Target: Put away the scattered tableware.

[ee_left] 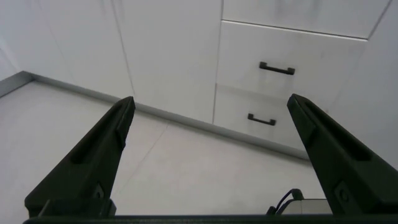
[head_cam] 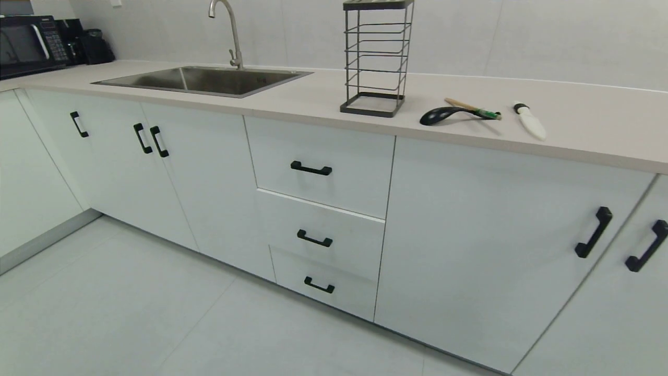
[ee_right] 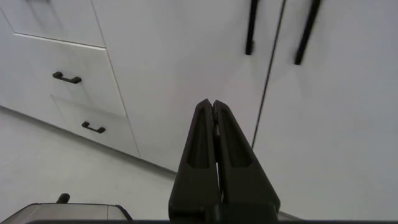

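Kitchen front of white cabinets under a pale countertop (head_cam: pixel 574 122), grey tile floor below. Your left gripper (ee_left: pixel 211 109) sits low in front of the drawer stack (ee_left: pixel 280 81), jaws spread wide, nothing between them. Your right gripper (ee_right: pixel 212 106) faces the cabinet doors (ee_right: pixel 186 68) to the right of the drawers, fingers pressed flat together, holding nothing.

The tableware is all up on the counter, right of the drawers and well apart from both of your grippers. A black spoon (head_cam: pixel 443 115) lies bowl toward the left. A wooden-handled utensil (head_cam: pixel 472 108) with a green band lies at an angle, touching the spoon's handle end. A white utensil (head_cam: pixel 529 122) with a black collar lies just beside them to the right, apart from both.

A tall wire rack (head_cam: pixel 376 57) stands upright just left of the spoon. Farther left you have the sink (head_cam: pixel 209 79) with its faucet (head_cam: pixel 229 31), and a microwave (head_cam: pixel 28 44) in the far corner.
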You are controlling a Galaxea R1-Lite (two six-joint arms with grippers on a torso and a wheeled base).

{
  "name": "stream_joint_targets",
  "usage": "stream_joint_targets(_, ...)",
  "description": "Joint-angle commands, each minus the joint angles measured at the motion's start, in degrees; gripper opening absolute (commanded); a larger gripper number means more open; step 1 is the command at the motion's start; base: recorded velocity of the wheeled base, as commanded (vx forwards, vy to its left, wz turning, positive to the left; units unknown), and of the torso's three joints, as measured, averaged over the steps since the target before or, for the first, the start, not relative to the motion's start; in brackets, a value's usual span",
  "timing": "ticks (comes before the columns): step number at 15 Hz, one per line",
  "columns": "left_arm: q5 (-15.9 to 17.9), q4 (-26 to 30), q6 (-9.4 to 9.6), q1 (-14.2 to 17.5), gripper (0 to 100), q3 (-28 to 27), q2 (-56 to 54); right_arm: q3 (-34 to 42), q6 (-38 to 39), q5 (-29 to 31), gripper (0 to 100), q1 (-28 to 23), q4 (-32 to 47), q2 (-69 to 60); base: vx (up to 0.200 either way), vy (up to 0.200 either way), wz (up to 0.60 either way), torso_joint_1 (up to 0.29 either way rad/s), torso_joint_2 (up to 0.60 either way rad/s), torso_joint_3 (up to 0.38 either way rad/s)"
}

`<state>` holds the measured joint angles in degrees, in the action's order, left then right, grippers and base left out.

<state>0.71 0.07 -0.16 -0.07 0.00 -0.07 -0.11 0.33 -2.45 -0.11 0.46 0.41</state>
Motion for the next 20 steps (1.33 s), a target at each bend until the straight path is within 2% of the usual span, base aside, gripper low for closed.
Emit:
stream_joint_targets(1, 0.0, 0.01, -0.02, -0.01, 100, 0.0, 0.07, 0.02, 0.02, -0.01, 0, 0.02, -0.02, 0.11, 0.2, 0.0, 0.0, 0.007, 0.0, -0.002)
stream_joint_targets(7, 0.0, 0.01, -0.02, -0.01, 100, 0.0, 0.07, 0.02, 0.11, -0.01, 0, 0.02, -0.02, 0.11, 0.2, 0.0, 0.0, 0.004, 0.0, 0.0)
stream_joint_targets(20, 0.08, 0.01, 0.07, -0.01, 100, 0.0, 0.07, 0.02, 0.11, -0.01, 0, 0.02, -0.02, 0.2, 0.0, 0.0, 0.0, 0.0, 0.0, 0.0)
